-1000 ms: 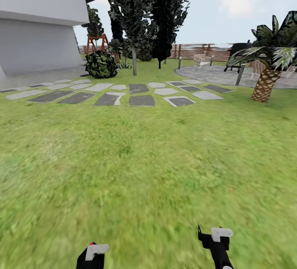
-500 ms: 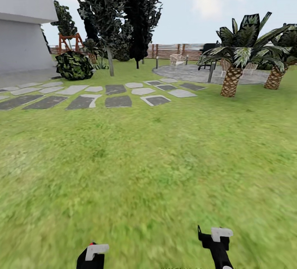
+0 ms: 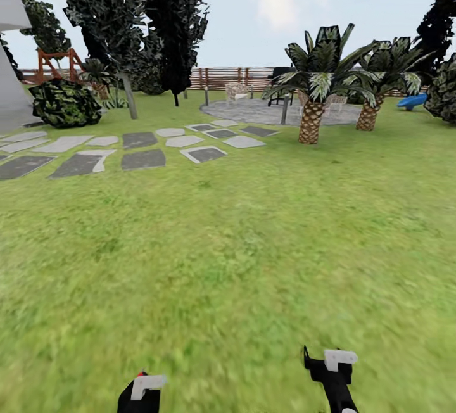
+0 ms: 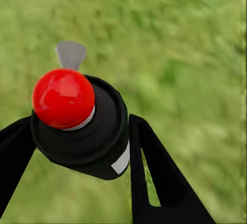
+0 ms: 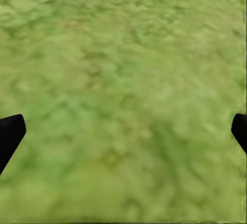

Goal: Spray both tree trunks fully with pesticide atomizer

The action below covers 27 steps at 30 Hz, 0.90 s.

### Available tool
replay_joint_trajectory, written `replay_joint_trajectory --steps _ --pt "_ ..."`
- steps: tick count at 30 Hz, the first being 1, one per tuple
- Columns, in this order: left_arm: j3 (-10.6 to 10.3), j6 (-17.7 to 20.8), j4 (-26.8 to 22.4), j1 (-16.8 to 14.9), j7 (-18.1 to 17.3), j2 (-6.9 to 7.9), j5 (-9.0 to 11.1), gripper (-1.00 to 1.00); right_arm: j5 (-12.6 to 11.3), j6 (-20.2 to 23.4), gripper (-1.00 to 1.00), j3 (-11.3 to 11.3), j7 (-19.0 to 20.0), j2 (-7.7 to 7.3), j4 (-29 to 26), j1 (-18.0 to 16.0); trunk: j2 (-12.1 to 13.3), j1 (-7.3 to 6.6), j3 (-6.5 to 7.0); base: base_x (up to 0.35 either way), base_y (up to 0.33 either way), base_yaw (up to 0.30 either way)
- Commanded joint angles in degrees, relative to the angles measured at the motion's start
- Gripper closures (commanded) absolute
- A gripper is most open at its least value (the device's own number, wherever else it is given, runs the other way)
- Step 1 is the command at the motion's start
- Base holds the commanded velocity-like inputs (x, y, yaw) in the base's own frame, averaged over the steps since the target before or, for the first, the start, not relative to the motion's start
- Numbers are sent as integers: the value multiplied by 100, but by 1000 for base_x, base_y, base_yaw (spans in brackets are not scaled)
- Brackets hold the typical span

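My left gripper (image 4: 82, 147) is shut on the pesticide atomizer (image 4: 98, 131), a small black bottle with a white label patch, a round red cap and a grey nozzle. In the head view the left gripper (image 3: 142, 391) sits low over the grass with the red cap just showing. My right gripper (image 3: 332, 368) is beside it, open, and its fingertips (image 5: 11, 131) stand wide apart over bare grass. Tall dark-crowned trees (image 3: 107, 14) rise far back on the left, and another dark crown (image 3: 440, 20) shows at the right edge. The trunk of the nearest tall tree on the left is plain to make out.
Grey stepping stones (image 3: 142, 158) cross the lawn at left. Two short palms (image 3: 311, 118) stand by a round paved patio (image 3: 253, 111). A round bush (image 3: 63, 102), a white house wall (image 3: 9, 90), the wooden fence (image 3: 221, 77) and a blue object (image 3: 411, 101) ring the grass.
The whole head view has swung to the right, so the house slid to the left edge, the palms moved toward the centre and the right-edge tree came in. Both grippers keep their places.
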Motion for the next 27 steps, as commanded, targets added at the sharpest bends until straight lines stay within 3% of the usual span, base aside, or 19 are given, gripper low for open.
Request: replay_joint_trajectory --steps 1,27 --pt "0 0 0 0 -2 0 0 100 0 0 -100 0 0 0 0 0 0 0 0 0 -273 -296" --pt "0 0 2 0 -2 1 0 100 0 3 -100 0 0 0 0 1 0 0 0 0 -273 -296"
